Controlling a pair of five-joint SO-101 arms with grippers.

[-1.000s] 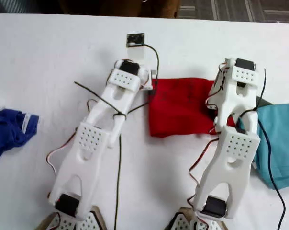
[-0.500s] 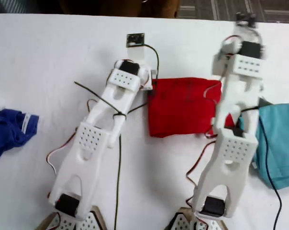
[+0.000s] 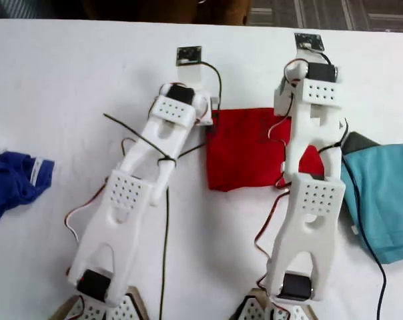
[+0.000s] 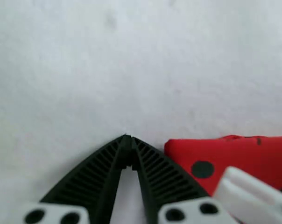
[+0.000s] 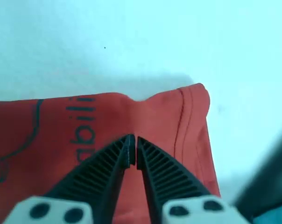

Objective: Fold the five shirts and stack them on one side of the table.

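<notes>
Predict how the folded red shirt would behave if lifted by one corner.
Likely floppy: the red shirt is thin cloth lying flat in layers, so its folds would probably sag open. Pushed, it may bunch rather than slide, as its hemmed corner ripples. It looks light.

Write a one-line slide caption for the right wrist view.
Right gripper, shut, over the red shirt near its corner, on the white table.
</notes>
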